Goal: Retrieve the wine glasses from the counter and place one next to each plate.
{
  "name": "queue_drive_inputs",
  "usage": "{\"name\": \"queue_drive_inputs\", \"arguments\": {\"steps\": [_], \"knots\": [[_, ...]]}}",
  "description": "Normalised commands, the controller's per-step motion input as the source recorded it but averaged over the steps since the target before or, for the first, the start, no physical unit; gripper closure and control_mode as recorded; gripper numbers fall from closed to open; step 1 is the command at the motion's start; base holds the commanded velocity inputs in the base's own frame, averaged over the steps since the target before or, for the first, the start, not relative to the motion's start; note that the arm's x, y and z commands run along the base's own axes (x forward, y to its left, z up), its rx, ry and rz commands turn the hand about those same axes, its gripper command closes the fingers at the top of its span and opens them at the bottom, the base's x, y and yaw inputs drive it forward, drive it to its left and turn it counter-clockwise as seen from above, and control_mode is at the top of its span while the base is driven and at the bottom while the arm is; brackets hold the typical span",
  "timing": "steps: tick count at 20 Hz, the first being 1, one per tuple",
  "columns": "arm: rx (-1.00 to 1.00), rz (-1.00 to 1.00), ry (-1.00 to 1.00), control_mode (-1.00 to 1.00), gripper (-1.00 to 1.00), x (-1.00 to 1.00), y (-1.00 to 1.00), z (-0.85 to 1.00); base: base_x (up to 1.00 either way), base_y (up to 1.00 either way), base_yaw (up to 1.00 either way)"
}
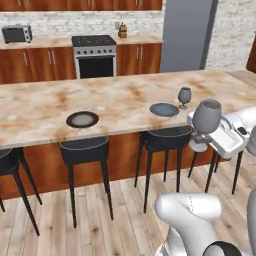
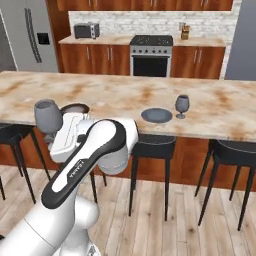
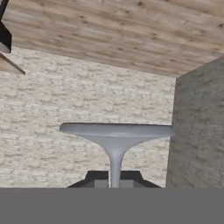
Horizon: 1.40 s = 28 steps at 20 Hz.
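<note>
My gripper is shut on the stem of the wider wine glass, held upright in the air in front of the island's near edge, with stools on both sides. In the right base view this glass rises above the gripper. The hand view shows its round foot, with the stem running down into the gripper. The slimmer wine glass stands on the island right beside a plate. Another plate, dark-rimmed, lies further left with no glass beside it. The counter is out of view.
The island top stretches across both base views, with black stools tucked along its near side. Behind it a far worktop carries a toaster and a stove. A grey fridge stands at the left.
</note>
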Motion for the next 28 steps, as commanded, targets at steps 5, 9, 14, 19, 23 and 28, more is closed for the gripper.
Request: {"name": "queue_drive_inputs", "arguments": {"steps": [5,9,14,19,23,28], "knots": [[0.00,0.00,0.00,1.00,1.00,0.00,0.00,0.00,0.34,1.00,-0.29],[0.00,0.00,0.00,1.00,1.00,0.00,0.00,0.00,1.00,0.73,-0.43],[0.00,0.00,0.00,1.00,1.00,0.00,0.00,0.00,0.93,0.19,-0.34],[0.00,0.00,0.00,1.00,1.00,0.00,0.00,0.00,0.30,0.33,-0.04],[0.00,0.00,0.00,1.00,1.00,0.00,0.00,0.00,0.37,0.25,0.14],[0.00,0.00,0.00,1.00,1.00,0.00,0.00,0.00,0.87,0.06,0.28]]}}
